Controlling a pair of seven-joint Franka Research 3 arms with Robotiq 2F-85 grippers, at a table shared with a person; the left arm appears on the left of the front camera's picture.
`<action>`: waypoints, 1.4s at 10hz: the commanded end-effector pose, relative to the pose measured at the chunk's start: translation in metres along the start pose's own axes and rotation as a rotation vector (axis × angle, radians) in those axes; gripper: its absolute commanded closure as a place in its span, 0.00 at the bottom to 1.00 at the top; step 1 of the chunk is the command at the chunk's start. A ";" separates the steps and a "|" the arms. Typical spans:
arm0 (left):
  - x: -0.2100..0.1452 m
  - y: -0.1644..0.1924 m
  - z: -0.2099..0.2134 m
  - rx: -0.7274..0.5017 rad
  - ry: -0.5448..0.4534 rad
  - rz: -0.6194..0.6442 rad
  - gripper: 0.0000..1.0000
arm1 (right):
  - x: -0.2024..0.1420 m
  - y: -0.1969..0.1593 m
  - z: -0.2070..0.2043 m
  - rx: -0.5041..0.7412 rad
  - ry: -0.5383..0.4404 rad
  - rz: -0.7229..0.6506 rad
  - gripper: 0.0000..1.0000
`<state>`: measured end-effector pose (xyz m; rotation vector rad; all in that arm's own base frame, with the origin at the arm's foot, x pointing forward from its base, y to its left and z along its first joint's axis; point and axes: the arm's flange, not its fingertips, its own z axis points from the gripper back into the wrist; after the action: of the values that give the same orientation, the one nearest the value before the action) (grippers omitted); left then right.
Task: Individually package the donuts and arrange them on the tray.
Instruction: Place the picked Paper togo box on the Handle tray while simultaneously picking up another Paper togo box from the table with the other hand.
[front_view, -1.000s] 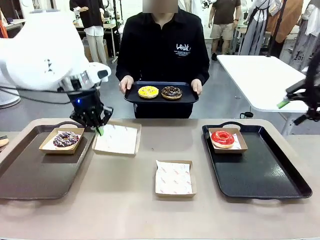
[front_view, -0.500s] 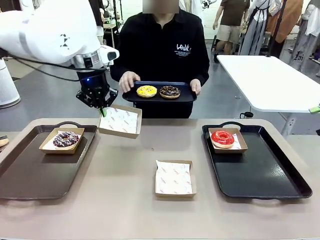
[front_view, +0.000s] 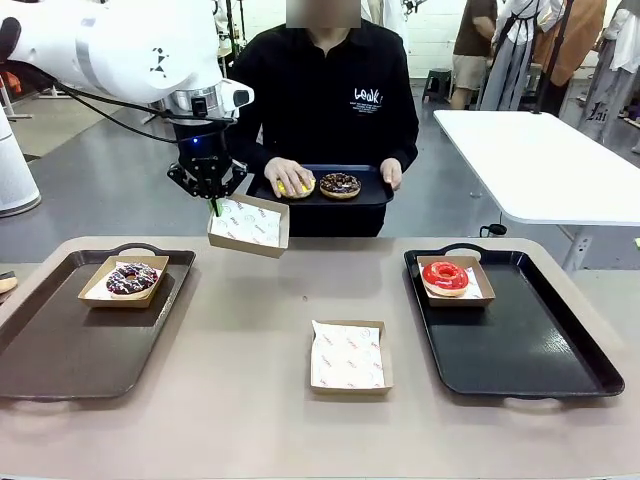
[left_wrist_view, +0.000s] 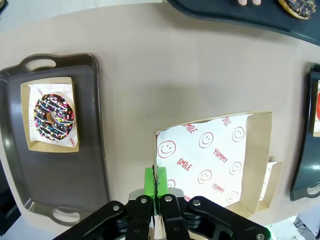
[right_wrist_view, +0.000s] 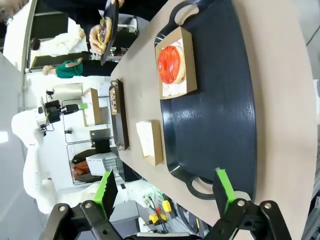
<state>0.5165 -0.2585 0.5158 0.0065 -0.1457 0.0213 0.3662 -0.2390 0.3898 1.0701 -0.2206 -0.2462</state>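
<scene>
My left gripper is shut on the left edge of a paper-lined box and holds it in the air, just in front of the person's small tray. On that tray the person's hand covers the yellow donut, beside a chocolate donut. The left wrist view shows my gripper pinching the box by its wall. A sprinkled donut sits boxed on the left tray. A red donut sits boxed on the right tray. My right gripper stands open to the right of the right tray.
An empty paper-lined box lies on the table between the two trays. A white table stands at the back right, with people walking behind it. The person stands at the table's far edge.
My left gripper has lifted the box off the table and carried it up and right toward the person's tray. The person's hand has moved onto the yellow donut. The right arm has left the front view.
</scene>
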 end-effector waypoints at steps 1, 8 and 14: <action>0.012 -0.004 0.000 0.032 0.003 0.031 1.00 | -0.001 -0.007 -0.005 0.044 -0.031 0.020 0.00; 0.016 0.003 -0.007 -0.003 0.013 0.019 1.00 | 0.000 -0.005 -0.001 0.016 -0.013 -0.006 0.00; 0.016 0.003 -0.007 -0.003 0.013 0.019 1.00 | 0.000 -0.005 -0.001 0.016 -0.013 -0.006 0.00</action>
<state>0.5339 -0.2554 0.5107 0.0013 -0.1317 0.0359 0.3669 -0.2396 0.3847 1.0889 -0.2371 -0.2539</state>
